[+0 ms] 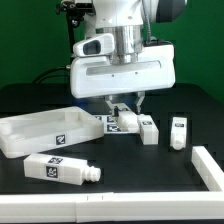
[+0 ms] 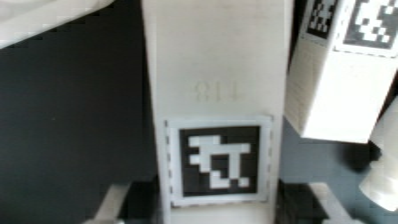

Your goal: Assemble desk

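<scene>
The pincer point(image 1: 124, 106) clamps a smooth white square-section tagged leg point(image 2: 214, 80).

Gripped leg point(image 2: 214, 70): white plastic, b/w square tag point(image 2: 222, 165) w/ blocky pixel pattern, black border. Next leg point(image 2: 338, 85): white, same sort of b/w tag near its end. Tabletop point(image 1: 25, 140): white, one b/w tag on its side. Lying leg point(image 1: 60, 170): white w/ b/w tag. Leg lying end-on: white, small dark tag. Marker board point(image 1: 110, 120): white w/ black tags. Table point(image 1: 145, 178): matt black. Rails point(image 1: 100, 210): white. Robot point(image 1: 125, 65): glossy white, grey wrist section. Backdrop point(image 1: 30, 40): green.
</scene>
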`<state>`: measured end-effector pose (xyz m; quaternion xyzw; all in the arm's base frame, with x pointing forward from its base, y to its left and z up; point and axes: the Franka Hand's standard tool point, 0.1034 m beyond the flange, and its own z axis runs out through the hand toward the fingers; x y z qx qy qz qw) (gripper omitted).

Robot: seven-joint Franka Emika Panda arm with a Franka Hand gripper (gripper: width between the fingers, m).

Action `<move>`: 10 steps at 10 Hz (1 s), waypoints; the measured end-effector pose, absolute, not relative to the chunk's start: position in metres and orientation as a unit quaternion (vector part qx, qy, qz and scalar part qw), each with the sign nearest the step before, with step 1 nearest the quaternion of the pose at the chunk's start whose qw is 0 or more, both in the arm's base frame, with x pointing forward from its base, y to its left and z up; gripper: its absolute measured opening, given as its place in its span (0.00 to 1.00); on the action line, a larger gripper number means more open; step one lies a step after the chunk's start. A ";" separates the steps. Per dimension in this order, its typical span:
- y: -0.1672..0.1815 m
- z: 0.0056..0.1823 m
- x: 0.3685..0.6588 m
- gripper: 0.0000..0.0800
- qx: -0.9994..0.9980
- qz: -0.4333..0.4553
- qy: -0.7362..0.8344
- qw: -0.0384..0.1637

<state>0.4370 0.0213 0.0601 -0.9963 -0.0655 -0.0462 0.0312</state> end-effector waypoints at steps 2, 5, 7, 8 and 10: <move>0.010 0.044 0.412 0.35 -0.998 -0.030 -0.036 0.031; 0.011 0.026 0.388 0.36 -0.999 -0.032 -0.039 0.018; 0.014 0.025 0.389 0.36 -0.998 -0.034 -0.039 0.019; 0.014 0.024 0.389 0.36 -0.998 -0.033 -0.039 0.018; 0.014 0.024 0.389 0.36 -0.999 -0.033 -0.039 0.019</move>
